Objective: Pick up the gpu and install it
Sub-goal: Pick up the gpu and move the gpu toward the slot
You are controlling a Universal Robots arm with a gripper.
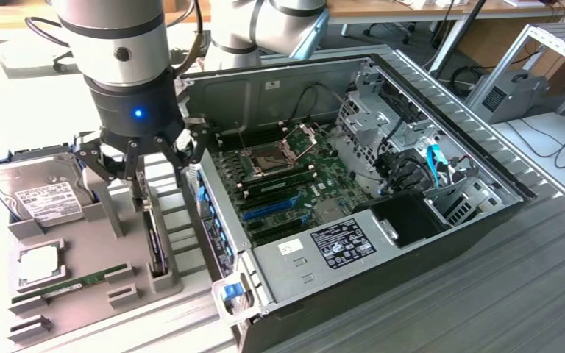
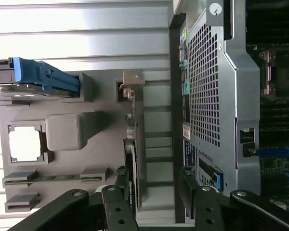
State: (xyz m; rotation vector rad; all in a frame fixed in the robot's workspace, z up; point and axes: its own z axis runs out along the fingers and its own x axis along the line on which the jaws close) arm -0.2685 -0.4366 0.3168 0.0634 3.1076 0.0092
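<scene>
The gpu (image 1: 153,239) is a thin dark card that stands on its long edge in a slot of the grey holder (image 1: 96,294), beside the open computer case (image 1: 440,243). In the wrist view the gpu (image 2: 133,144) runs away from the camera, ending in its silver bracket (image 2: 131,81). My gripper (image 1: 143,165) hangs just above the card's far end, open, with one black finger on each side. The wrist view has the gripper (image 2: 156,204) spread wide, the card lying close to one finger (image 2: 118,207). Nothing is held.
The holder also carries a hard drive (image 1: 35,193), a CPU (image 1: 39,265) and a green RAM stick (image 1: 71,283). Inside the case lie the motherboard (image 1: 282,184) and its blue slots (image 1: 268,209). The case wall (image 1: 209,220) rises right next to the card.
</scene>
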